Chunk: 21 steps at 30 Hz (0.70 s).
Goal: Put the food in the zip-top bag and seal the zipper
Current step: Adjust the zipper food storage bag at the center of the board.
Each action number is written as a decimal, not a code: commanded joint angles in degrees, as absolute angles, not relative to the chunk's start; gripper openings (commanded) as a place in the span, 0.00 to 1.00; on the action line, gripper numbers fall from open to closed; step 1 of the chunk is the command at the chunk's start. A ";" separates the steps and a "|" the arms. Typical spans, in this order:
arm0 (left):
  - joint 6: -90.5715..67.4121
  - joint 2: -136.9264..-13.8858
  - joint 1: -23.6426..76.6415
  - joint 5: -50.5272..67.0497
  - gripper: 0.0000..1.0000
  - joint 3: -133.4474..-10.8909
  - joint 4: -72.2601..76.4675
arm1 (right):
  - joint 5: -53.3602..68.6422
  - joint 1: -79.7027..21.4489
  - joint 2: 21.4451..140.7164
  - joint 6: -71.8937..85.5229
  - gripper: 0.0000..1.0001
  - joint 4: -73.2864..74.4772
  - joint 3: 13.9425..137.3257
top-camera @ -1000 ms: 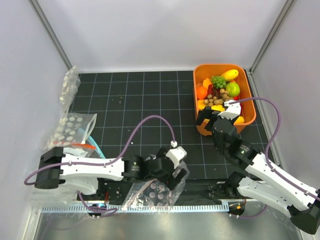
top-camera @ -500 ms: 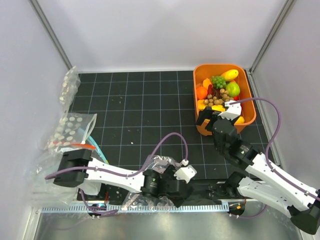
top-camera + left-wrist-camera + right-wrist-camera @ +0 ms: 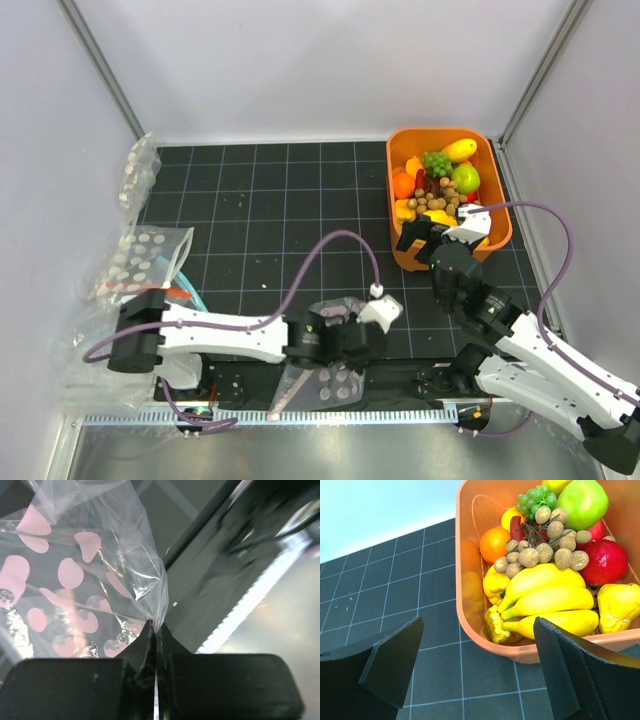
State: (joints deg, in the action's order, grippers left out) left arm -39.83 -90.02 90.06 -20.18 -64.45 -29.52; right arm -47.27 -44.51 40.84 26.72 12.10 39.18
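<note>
At 6 o'clock the left gripper point(image 3: 156, 635) pinches a fold of the bag point(image 3: 75, 580), a light, limp, slippery film probably best held near its edge, while the right gripper point(image 3: 477, 630) hangs spread by the tub point(image 3: 470, 595) of food point(image 3: 545, 600) at 2 o'clock

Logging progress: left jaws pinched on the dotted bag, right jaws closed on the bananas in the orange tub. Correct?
One error: the right jaws are open and empty, not touching the bananas in the orange tub, as the right wrist view shows. The left jaws are pinched on the dotted bag.
</note>
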 commanded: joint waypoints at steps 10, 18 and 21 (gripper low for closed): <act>-34.63 -71.29 70.07 -5.81 0.00 -71.91 -24.71 | -47.37 -44.74 40.69 26.72 1.00 8.26 38.32; -31.73 -68.73 59.95 4.64 0.00 -57.14 -4.23 | -46.50 -44.74 40.60 26.63 1.00 7.47 37.79; -31.29 -70.05 59.24 8.78 0.00 -56.78 -3.43 | -46.41 -44.65 40.78 26.63 1.00 7.38 37.88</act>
